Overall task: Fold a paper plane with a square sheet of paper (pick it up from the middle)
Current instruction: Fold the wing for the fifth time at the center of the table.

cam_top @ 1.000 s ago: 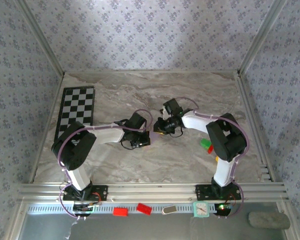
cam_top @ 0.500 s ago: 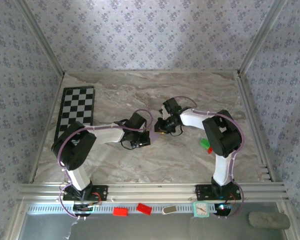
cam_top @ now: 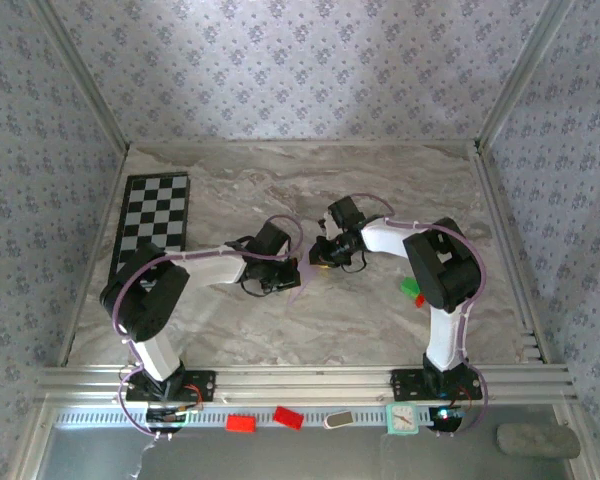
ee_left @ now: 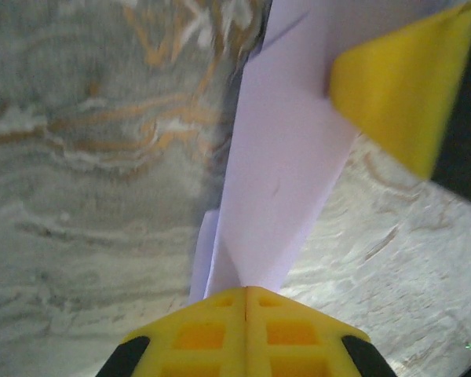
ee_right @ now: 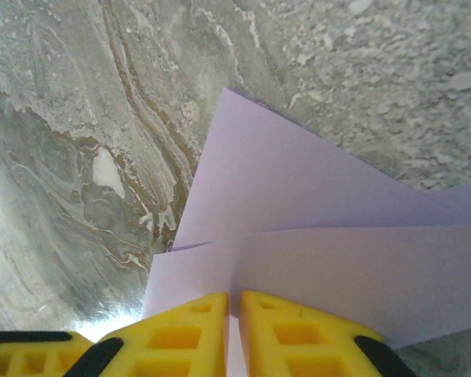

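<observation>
Partly folded paper (ee_left: 279, 181) sits at the centre of the desk (cam_top: 380, 190). Left pincer (ee_left: 246, 292) is pressed together on its 9 o'clock end; right pincer (ee_right: 234, 297) is slightly open at the 3 o'clock end. Judged light, limp, easily creased and slippery: grip stacked layers, not single edges.

I am looking down into a small booth. Walls (cam_top: 280, 70) papered in pale blue-grey with a small repeating floral print are closing in three sides. A grey-beige marbled tabletop (cam_top: 280, 330) is lying under soft, even light, and aluminium rails (cam_top: 310, 380) are running along its near edge.
</observation>
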Controlling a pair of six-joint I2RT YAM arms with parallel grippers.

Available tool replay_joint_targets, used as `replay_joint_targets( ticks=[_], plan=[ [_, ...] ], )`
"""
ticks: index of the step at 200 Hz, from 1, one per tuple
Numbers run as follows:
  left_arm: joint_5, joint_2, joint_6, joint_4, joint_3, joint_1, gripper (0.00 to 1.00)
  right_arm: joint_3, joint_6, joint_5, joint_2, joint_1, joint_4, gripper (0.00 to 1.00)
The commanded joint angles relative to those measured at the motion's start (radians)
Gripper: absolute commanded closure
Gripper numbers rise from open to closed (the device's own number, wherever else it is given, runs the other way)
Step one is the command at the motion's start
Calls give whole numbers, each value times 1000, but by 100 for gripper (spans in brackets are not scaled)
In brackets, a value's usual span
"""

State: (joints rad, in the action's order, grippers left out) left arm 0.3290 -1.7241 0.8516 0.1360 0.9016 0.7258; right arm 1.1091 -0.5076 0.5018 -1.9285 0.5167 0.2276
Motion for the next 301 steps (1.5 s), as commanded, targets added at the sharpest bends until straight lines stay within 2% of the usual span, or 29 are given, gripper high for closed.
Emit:
replay_joint_targets(
  ticks=[1,45,123,212,237,301],
  plan=[
    [28,-3,32,-64,41,-17,97,-43,6,-49,-25,-3,16,84],
    [12,-86,56,-31,78,-13,100,-43,-1,-33,-3,-3,-2,85],
    [-94,-102,55,122,74,15,100,-23,14,-13,116,15,7,85],
    [-101,-112,53,139,75,14,100,-82,-47,-12,40,29,-60,87],
    [-106,-114,52,163,67,14,100,-68,-30,-37,8,-11,-48,88],
    [-86,-112,44,176,-2,3,100,-16,-43,-50,-53,-189,-71,88]
  ],
)
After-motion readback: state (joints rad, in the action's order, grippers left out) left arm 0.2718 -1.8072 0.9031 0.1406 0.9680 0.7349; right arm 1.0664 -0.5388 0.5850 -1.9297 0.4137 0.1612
